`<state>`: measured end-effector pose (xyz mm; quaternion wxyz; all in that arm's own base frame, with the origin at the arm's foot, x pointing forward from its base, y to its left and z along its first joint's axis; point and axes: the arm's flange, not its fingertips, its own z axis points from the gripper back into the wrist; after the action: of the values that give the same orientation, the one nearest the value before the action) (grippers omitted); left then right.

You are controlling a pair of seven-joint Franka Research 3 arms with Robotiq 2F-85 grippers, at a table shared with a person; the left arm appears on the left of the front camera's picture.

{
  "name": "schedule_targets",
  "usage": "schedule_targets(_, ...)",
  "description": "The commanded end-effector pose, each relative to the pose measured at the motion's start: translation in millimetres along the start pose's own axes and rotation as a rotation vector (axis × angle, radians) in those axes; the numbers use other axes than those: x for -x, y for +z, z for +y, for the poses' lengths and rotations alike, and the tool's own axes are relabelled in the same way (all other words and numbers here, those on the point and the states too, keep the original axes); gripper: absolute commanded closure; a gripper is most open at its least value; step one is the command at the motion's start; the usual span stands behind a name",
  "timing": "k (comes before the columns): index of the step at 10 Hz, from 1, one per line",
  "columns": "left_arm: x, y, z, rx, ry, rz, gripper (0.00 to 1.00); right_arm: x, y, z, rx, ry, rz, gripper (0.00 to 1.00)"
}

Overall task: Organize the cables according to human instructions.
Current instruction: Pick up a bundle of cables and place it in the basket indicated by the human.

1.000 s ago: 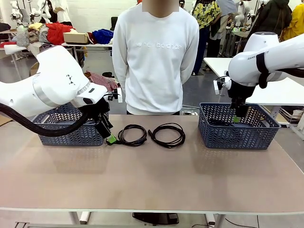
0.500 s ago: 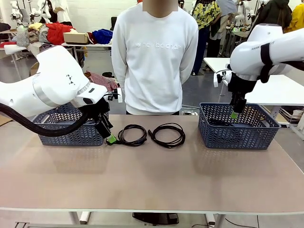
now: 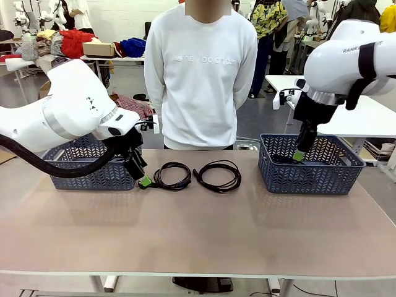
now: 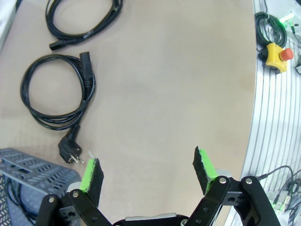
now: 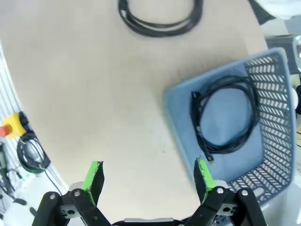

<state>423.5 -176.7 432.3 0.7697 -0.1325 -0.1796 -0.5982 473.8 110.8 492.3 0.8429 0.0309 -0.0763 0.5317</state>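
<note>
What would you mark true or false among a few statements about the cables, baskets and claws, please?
1. On the table, one cable and a second cable lie coiled between the left basket and the right basket. True.
2. The right basket is empty. False: a third cable lies coiled in it.
3. The left claw is shut on a cable. False: it is open and holds nothing.
4. The right claw is open and holds nothing. True.
5. The person points at a cable. False: the arms are behind the back.

Bare table [image 3: 198, 241] in front of cables [image 3: 218, 189]
</note>
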Motion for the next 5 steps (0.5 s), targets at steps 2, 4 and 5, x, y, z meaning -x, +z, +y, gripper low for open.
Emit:
schedule_targets(2, 1, 1, -1, -0.004, 0.002, 0.001, 0.0, -3, -18, 39, -0.005, -0.013, -0.109, 0.0)
schedule_targets(4, 1, 1, -1, -0.004, 0.002, 0.001, 0.0, -8, -27, 56, 0.001, 0.003, -0.146, 0.0)
schedule_targets(5, 1, 1, -1, -0.004, 0.002, 0.001, 0.0, -11, -32, 63, -0.008, 0.011, -0.15, 0.0)
